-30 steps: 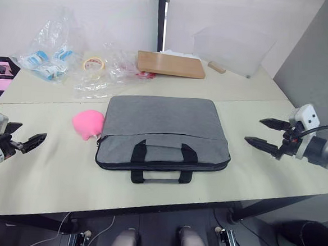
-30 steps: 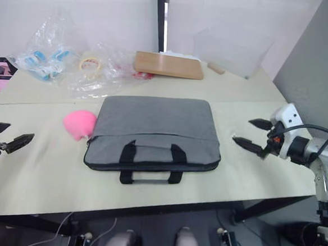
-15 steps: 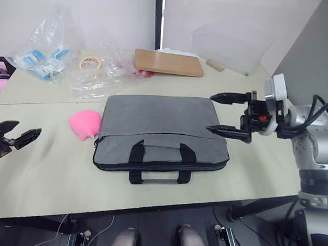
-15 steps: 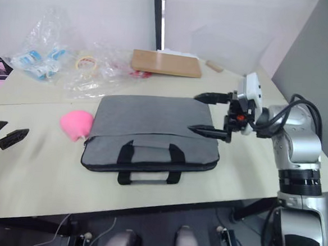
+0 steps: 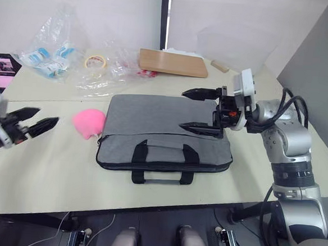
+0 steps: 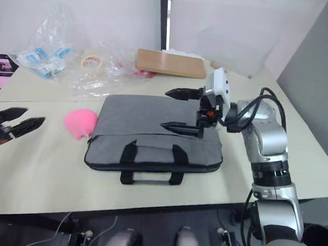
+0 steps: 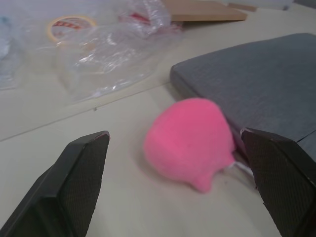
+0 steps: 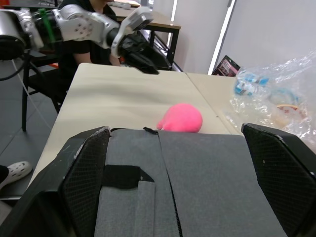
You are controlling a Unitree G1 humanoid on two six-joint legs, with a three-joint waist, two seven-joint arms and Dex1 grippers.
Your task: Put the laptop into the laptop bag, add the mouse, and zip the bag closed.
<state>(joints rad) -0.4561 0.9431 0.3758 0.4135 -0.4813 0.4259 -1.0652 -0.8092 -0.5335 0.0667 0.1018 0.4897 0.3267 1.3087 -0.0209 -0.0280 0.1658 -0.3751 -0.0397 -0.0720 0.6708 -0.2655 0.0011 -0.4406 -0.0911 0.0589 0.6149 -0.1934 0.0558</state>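
Laptop bag (image 5: 164, 131): lies flat in the middle of the table (image 5: 53, 171), its two black handles toward the near edge, the zip looks shut.
Left gripper (image 5: 35, 122): hovers over the left part of the table, fingers spread wide, holding nothing, pointing toward the pink soft object.
Pink soft object (image 5: 89, 123): on the table, just beside the left edge of the bag.
Right gripper (image 5: 201, 111): above the right far part of the bag, fingers spread wide, nothing between them.
Wooden board (image 5: 172, 63): near the far edge of the table.
Tape roll (image 5: 94, 60): among clear plastic bags (image 5: 51, 50), far left part of the table.
Small laptop (image 5: 2, 66): lit pink screen, at the far left edge.
Person (image 8: 96, 29): in dark clothes, beyond the table, partly hidden in the right wrist view.
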